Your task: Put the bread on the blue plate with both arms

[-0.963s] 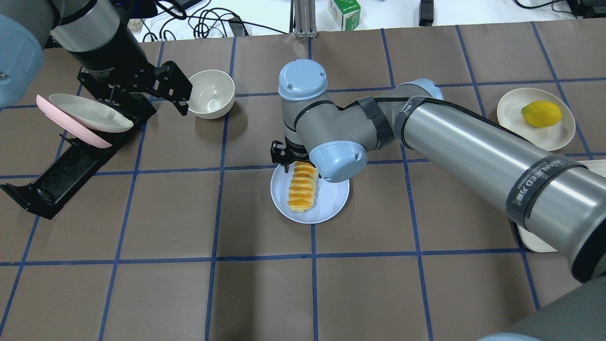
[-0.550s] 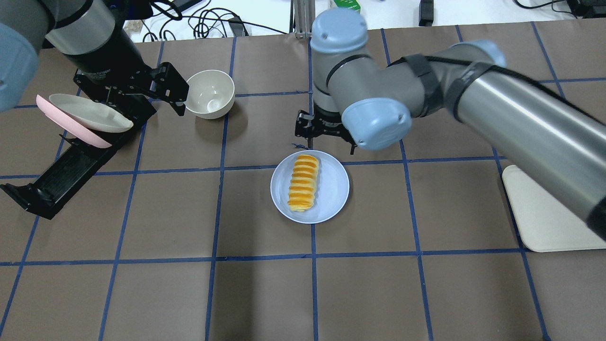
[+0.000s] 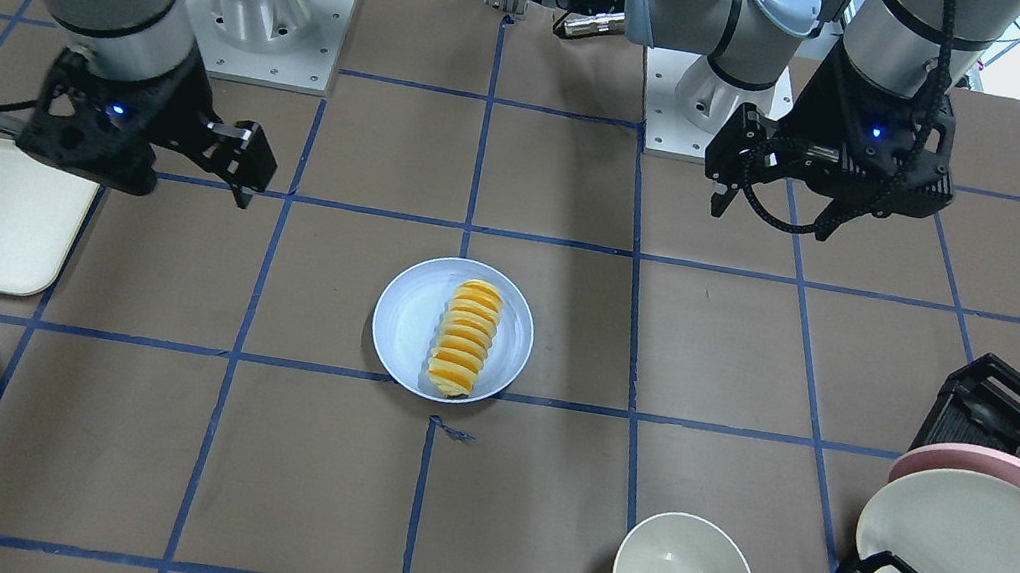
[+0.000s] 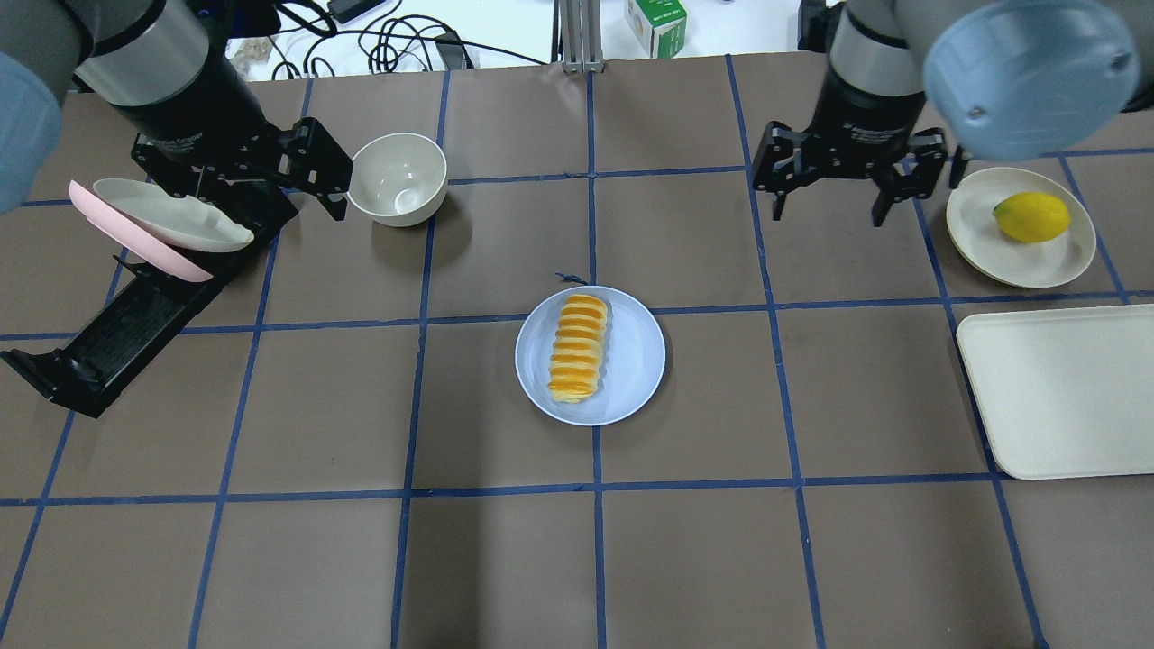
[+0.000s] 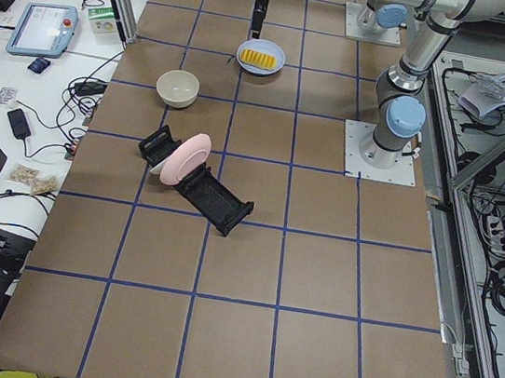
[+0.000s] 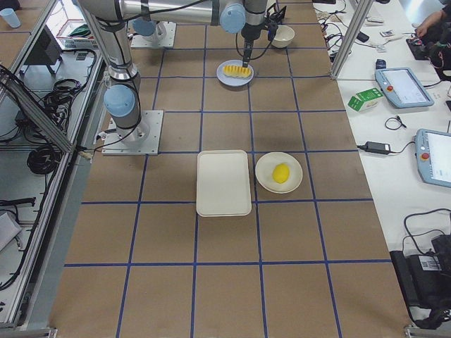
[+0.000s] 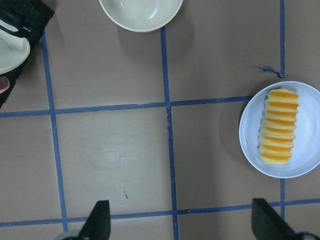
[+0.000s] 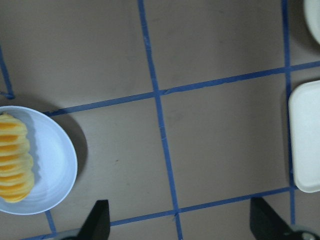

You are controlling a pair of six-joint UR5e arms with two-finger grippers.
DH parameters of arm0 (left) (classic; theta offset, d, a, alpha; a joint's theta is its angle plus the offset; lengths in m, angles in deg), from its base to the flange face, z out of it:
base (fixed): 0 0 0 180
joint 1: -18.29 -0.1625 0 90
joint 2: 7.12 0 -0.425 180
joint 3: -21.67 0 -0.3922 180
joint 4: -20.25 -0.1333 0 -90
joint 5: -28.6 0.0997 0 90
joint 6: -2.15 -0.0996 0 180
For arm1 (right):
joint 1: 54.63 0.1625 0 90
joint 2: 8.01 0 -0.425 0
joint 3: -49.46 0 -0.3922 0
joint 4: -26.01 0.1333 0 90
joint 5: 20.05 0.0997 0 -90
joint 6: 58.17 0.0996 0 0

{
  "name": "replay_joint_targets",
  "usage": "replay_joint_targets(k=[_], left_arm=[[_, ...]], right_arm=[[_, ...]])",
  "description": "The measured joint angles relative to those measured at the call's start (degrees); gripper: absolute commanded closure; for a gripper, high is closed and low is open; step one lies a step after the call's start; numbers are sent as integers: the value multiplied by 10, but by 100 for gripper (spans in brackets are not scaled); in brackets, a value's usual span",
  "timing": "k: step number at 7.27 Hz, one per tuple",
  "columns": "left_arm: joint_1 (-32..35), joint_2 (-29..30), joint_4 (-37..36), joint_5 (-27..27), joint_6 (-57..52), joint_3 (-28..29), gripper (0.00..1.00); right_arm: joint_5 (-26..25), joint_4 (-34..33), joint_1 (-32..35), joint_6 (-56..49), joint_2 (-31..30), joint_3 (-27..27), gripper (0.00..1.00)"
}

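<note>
The bread (image 4: 577,347), a ridged orange-yellow loaf, lies on the blue plate (image 4: 636,361) at the table's centre, on the plate's left half. No gripper touches it. My right gripper (image 4: 829,203) is open and empty, up and to the right of the plate, high over bare table between the plate and the cream tray. My left gripper (image 4: 257,180) is open and empty high over bare table, between the plate and the dish rack. The left wrist view shows the bread (image 7: 279,126) on the plate (image 7: 307,147) at right. The right wrist view shows the bread (image 8: 15,160) and plate (image 8: 52,170) at lower left.
A cream bowl (image 4: 398,178) stands at the back left. A black dish rack (image 4: 135,315) holds a pink plate and a cream plate. A cream plate (image 4: 978,225) with a lemon (image 4: 1031,216) is at the right, with a cream tray (image 4: 1064,388) below it.
My right arm has risen off the plate and swung away to the right with its gripper empty. The bread stays on the blue plate. The left arm has barely moved.
</note>
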Motion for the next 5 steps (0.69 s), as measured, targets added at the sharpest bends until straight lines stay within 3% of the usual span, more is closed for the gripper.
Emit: replay_joint_targets(k=[3,5], left_arm=[[-2,-1,-2,0,0,0,0],[-2,-1,-2,-3,1,-1,0]], right_arm=[[-4,32,-30,-10,-54,6,0],[26,36,-22,-12,-69,13,0]])
